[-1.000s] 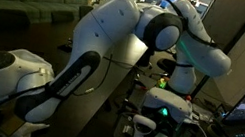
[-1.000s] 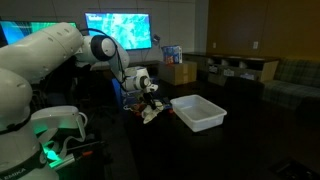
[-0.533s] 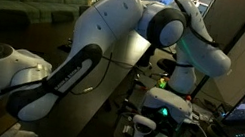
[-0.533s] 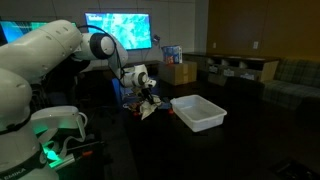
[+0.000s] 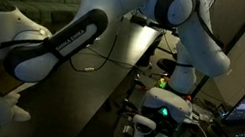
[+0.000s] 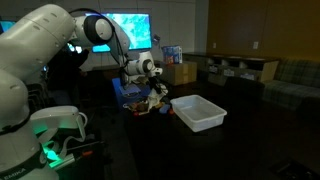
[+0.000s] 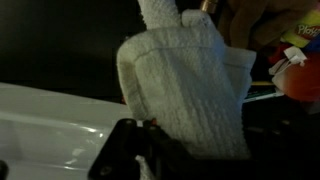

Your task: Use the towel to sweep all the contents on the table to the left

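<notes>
The closed gripper (image 7: 165, 160) pinches the soft, light towel (image 7: 185, 90) by its near edge, so its limp body ahead will likely fold against the contents (image 7: 295, 72).

Exterior view close against the arm (image 5: 78, 35), looking along the table (image 5: 97, 95), exterior view farther back, facing the white bin (image 6: 198, 112), both sharing arm and table, wrist view very near the towel (image 7: 185, 90), bin rim below.
</notes>
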`<state>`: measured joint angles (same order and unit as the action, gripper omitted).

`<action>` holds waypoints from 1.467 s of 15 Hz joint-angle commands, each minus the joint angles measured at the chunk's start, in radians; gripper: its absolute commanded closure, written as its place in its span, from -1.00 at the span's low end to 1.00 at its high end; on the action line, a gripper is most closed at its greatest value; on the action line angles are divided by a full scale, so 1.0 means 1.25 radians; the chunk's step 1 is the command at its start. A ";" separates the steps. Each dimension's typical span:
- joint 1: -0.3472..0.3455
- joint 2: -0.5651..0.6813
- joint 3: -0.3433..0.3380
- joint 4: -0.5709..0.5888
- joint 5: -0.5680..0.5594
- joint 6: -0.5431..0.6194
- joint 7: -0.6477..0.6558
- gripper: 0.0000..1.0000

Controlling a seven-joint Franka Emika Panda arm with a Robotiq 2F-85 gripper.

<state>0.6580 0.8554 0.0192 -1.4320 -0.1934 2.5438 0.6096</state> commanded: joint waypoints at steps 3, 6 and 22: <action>-0.069 -0.134 0.001 -0.061 -0.003 -0.196 -0.146 0.93; -0.105 -0.147 -0.006 -0.021 -0.030 -0.300 -0.188 0.93; -0.282 0.091 -0.009 0.295 -0.004 -0.187 -0.265 0.93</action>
<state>0.3263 0.8827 -0.0039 -1.1940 -0.2578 2.2801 0.2670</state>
